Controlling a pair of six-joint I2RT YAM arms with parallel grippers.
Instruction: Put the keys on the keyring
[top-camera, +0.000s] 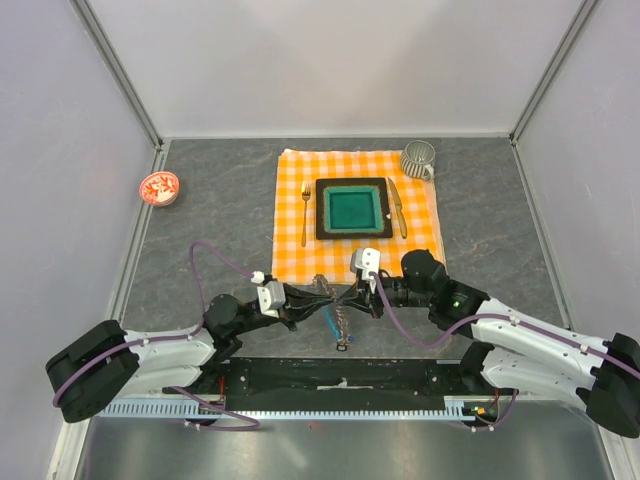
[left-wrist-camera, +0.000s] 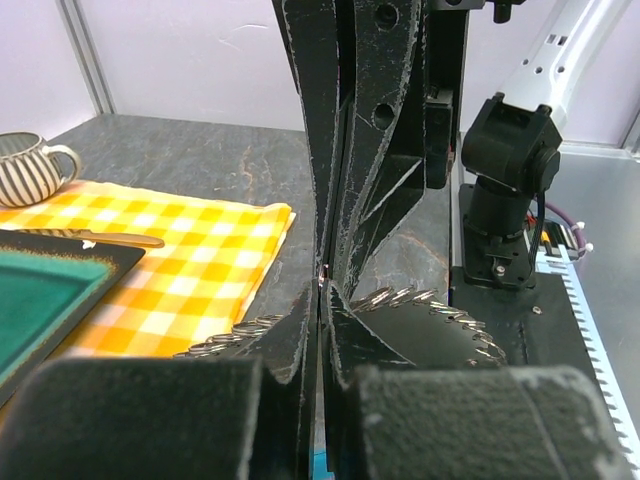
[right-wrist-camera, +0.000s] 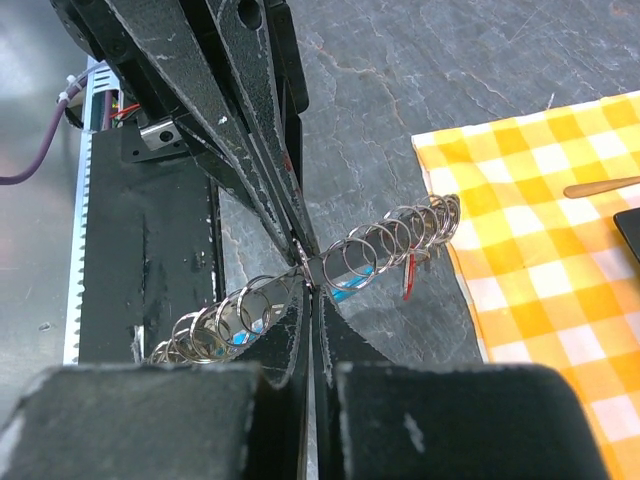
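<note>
The keyring (right-wrist-camera: 395, 240) is a string of silvery wire rings with a cyan-blue piece (right-wrist-camera: 350, 290) under it. It is held up above the grey table between the arms (top-camera: 335, 310). A small red key tag (right-wrist-camera: 408, 280) hangs from the rings near the cloth; no other keys show. My right gripper (right-wrist-camera: 311, 282) is shut, its tips pinching one ring mid-string. My left gripper (left-wrist-camera: 322, 285) comes from the opposite side, also shut, with a glint of metal at its tips. Rings (left-wrist-camera: 430, 300) fan out on both sides of it. The two grippers meet tip to tip (top-camera: 336, 297).
An orange checked cloth (top-camera: 420, 235) beyond the grippers carries a dark plate (top-camera: 322, 208), a fork (top-camera: 305, 212) and a knife (top-camera: 397, 207). A striped mug (top-camera: 418, 159) stands at its far right corner. A red-and-white dish (top-camera: 159, 187) sits far left. The black mounting plate (top-camera: 340, 378) runs along the near edge.
</note>
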